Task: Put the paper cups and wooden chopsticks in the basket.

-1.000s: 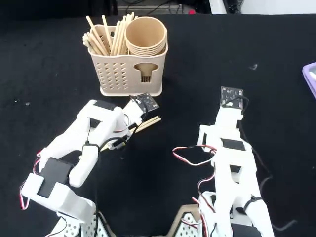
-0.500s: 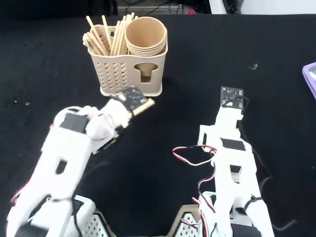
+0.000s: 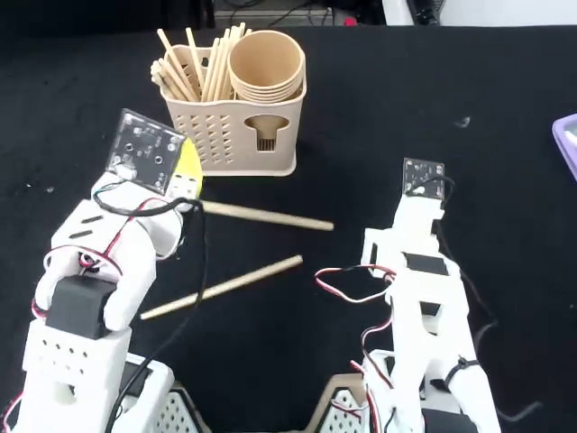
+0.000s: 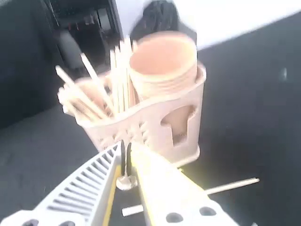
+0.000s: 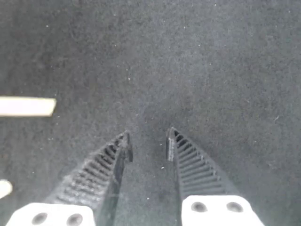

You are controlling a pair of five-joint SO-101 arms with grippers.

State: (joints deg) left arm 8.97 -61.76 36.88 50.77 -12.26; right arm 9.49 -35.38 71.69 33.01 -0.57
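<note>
Left jaws: closed, at 7 o'clock of basket (image 3: 236, 144).
Right jaws: open, empty.
Chopsticks (image 3: 267, 217): two lie on counter (image 3: 469, 72).

The black tabletop (image 3: 469, 72) carries a beige perforated plastic basket (image 3: 236, 144), which stands upper left of centre in the high view. Below it, near the middle, the upper wooden chopstick (image 3: 270, 217) lies almost level. The lower wooden chopstick (image 3: 225, 286) lies apart from it, slanting down to the left. A purple object (image 3: 568, 140) sits at the right edge.
</note>
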